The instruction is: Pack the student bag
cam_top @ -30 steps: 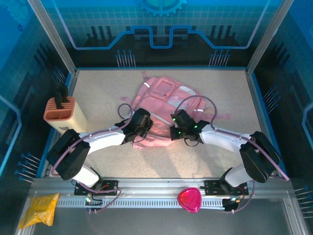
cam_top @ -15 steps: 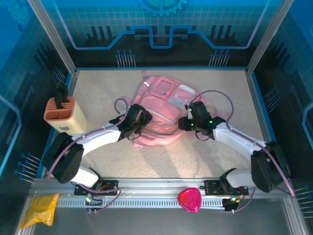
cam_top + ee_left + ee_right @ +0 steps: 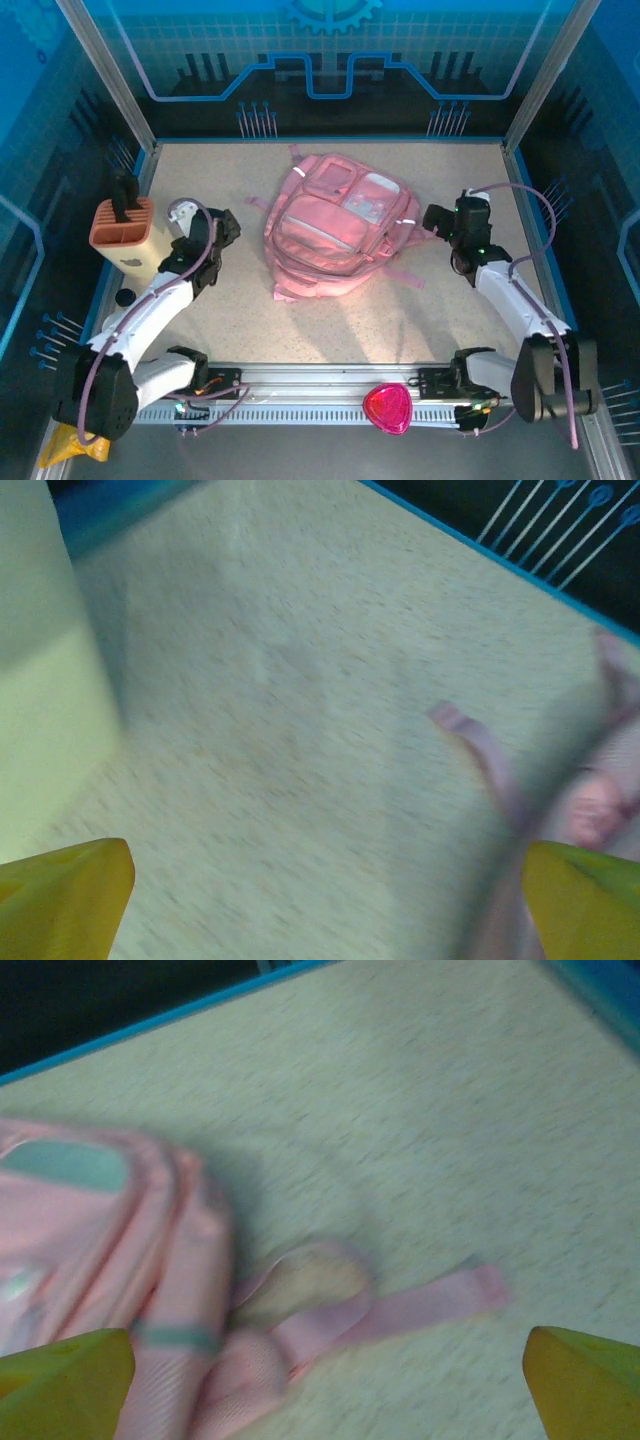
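The left gripper (image 3: 222, 232) is spread wide and holds nothing. In its wrist view the yellow fingertips (image 3: 62, 895) sit at the two bottom corners with bare table (image 3: 300, 730) between them. It hangs left of the student bag (image 3: 335, 225), apart from it, with a loose pink strap (image 3: 480, 750) off to its right and the pale holder (image 3: 125, 235) near on its left.

The right gripper (image 3: 440, 220) is also wide open and empty. Its wrist view shows nothing between the fingertips (image 3: 585, 1380). It sits just beside the bag's right edge, over a looped strap (image 3: 400, 1305), and does not touch it.

The bag lies flat mid-table with its front pockets and clear window up and its straps splayed toward the near side and the right. Blur and distance hide the zips, so I can't tell if they are open or shut.

Progress, as a judgement: nothing is held and nothing is at the bag's mouth. A pink rounded item (image 3: 387, 408) and a yellow pouch (image 3: 75, 445) lie off the table by the near rail, and a dark tool stands in the holder. If those are meant to go in, packing them is still left. What is already inside can't be seen.
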{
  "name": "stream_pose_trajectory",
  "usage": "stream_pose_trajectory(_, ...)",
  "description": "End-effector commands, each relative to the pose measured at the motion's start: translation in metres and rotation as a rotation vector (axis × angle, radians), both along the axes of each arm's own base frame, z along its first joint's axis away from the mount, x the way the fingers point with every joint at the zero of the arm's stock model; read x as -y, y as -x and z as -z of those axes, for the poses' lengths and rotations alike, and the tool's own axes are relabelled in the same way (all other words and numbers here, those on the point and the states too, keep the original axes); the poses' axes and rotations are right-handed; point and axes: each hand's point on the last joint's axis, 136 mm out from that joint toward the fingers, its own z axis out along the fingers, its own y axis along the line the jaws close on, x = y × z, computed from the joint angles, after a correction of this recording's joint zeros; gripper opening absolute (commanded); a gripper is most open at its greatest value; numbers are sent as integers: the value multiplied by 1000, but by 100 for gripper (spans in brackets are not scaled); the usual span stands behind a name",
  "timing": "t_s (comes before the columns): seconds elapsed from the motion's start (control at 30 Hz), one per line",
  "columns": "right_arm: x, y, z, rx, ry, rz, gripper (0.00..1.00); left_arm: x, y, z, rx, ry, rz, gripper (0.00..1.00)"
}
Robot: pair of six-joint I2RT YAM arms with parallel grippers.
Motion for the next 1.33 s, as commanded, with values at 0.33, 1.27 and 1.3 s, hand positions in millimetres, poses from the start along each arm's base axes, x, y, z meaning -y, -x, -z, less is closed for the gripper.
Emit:
stream_pose_trajectory(0.33,-23,-35,33,222,238,-308,100,13,-62,47,180,-287,379,99)
stream_pose_trajectory(1.27,-47,-36,56,241,241,-440,100,16,-65,60,197,-217,449,99)
stream_pose_trajectory(1.3,-47,-37,55,244,243,-441,99,16,-64,61,195,-218,450,99)
